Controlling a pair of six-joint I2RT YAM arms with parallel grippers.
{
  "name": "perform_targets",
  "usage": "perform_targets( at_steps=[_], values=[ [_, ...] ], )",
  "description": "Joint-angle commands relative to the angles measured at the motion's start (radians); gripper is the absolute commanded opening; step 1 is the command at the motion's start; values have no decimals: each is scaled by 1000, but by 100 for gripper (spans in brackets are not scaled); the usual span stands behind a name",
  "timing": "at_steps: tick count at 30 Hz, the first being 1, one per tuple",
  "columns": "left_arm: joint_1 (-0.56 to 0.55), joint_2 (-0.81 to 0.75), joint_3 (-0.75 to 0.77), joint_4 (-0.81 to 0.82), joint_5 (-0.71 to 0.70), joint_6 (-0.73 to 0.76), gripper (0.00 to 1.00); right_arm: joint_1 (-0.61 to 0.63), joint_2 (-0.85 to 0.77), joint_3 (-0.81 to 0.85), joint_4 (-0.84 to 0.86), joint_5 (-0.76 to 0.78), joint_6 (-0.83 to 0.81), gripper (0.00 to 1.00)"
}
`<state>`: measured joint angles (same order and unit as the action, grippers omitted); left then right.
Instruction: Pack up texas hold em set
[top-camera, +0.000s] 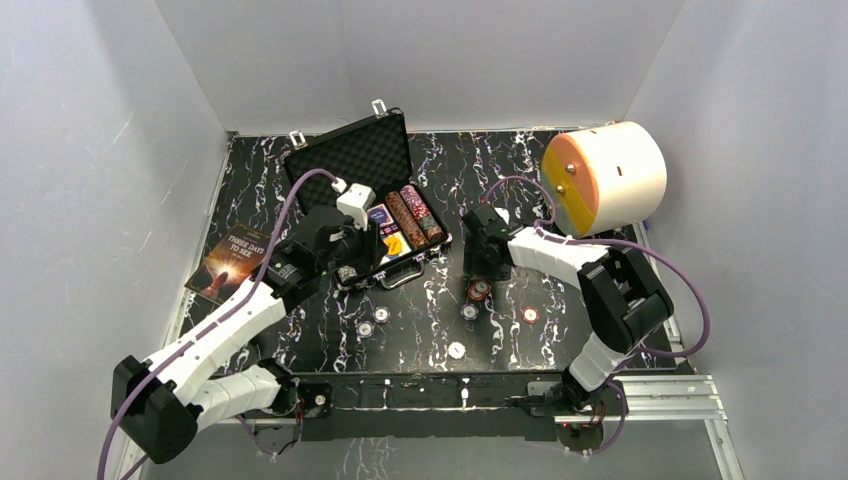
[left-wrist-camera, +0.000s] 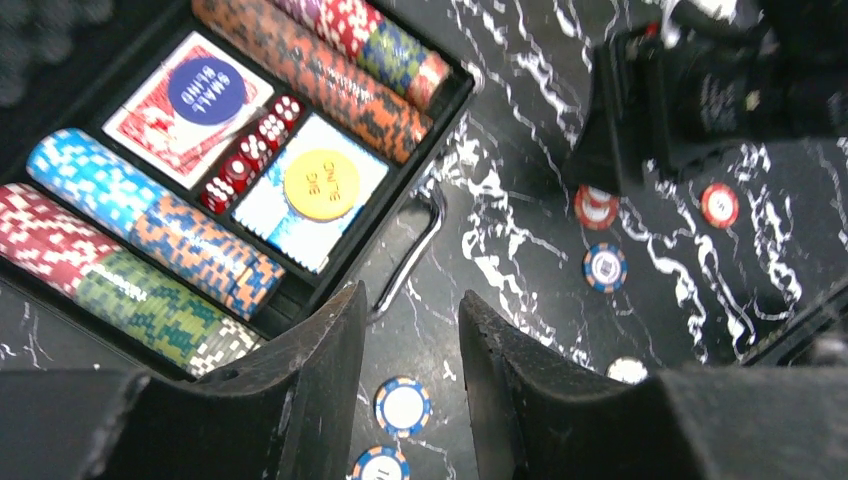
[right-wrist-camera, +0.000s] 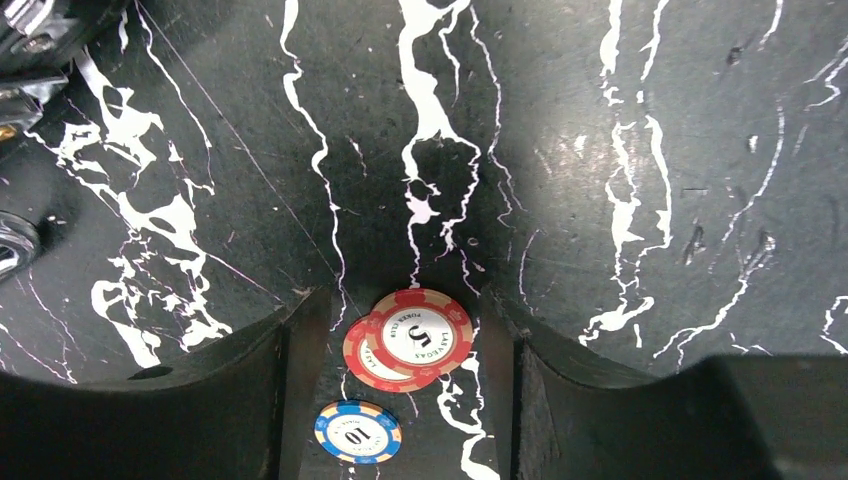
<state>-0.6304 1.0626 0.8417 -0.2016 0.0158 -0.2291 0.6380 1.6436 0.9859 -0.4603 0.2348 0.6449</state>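
Top: your open poker case (top-camera: 365, 165) sits back-left on the table (top-camera: 430, 290). L gripper (top-camera: 350, 268) is at its front edge, R gripper (top-camera: 482, 272) over two red chips (top-camera: 480, 290) mid-table. Other loose chips (top-camera: 381, 314) lie nearer the arm bases.

L wrist: fingers (left-wrist-camera: 320, 380) spread, nothing btwn them. Below them you see a blue chip (left-wrist-camera: 402, 406), near the case handle (left-wrist-camera: 410, 255).

R wrist: fingers (right-wrist-camera: 270, 390) wide, straddling the overlapping red chips, marked 5. A blue 10 chip (right-wrist-camera: 358, 431) lies just beside.

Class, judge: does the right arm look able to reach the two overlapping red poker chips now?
Likely yes: the right claw sits open around the red poker chips, nothing blocking.
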Motion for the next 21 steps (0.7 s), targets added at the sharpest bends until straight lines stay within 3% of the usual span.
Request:
perform_targets(
  at_steps=[1, 10, 16, 21],
  values=[
    [1, -45, -6, 69, -39, -18, 39, 1, 15, 42, 11, -50, -32, 65],
    [1, -31, 2, 53, -10, -24, 39, 3, 19, 17, -5, -197, -72, 60],
    [1, -30, -2, 57, -10, -27, 39, 2, -36, 26, -37, -125, -70, 51],
    [1, -32, -1, 53, -17, -29, 40, 2, -83, 62, -124, 83, 0, 61]
  ],
)
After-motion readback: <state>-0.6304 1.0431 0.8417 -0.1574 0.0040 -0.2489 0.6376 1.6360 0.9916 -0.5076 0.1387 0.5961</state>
